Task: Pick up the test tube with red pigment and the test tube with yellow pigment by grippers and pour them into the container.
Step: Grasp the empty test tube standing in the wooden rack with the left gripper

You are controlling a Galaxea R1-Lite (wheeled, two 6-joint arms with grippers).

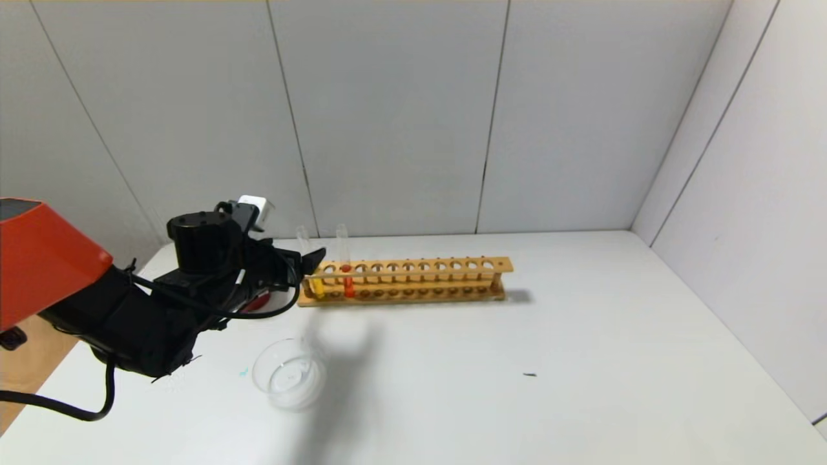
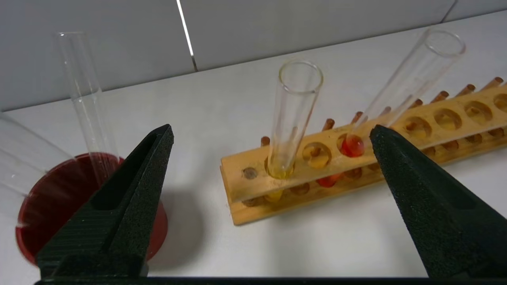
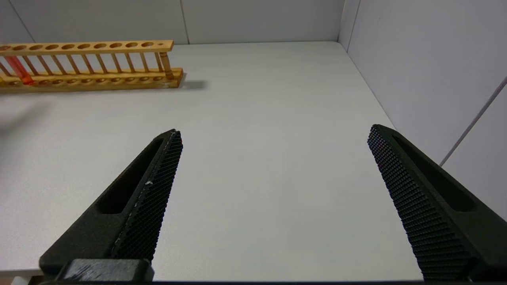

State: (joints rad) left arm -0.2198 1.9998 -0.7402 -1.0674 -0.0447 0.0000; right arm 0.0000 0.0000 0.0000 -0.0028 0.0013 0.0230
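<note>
The test tube with yellow pigment (image 1: 316, 284) stands in the end hole of a wooden rack (image 1: 413, 281), and the test tube with red pigment (image 1: 347, 279) stands two holes along. My left gripper (image 1: 311, 263) is open at the rack's left end, just short of the tubes. In the left wrist view the left gripper (image 2: 272, 130) has the yellow tube (image 2: 293, 114) between its spread fingers, untouched, and the red tube (image 2: 408, 79) leans by one fingertip. The container (image 1: 287, 373), a clear glass dish, sits in front of the rack. My right gripper (image 3: 274, 130) is open and empty over bare table.
A dark red cup (image 2: 59, 198) holding a colourless tube (image 2: 85, 99) stands left of the rack, mostly behind my left arm in the head view. The rack (image 3: 91, 63) has several empty holes. Grey walls close the back and right of the table.
</note>
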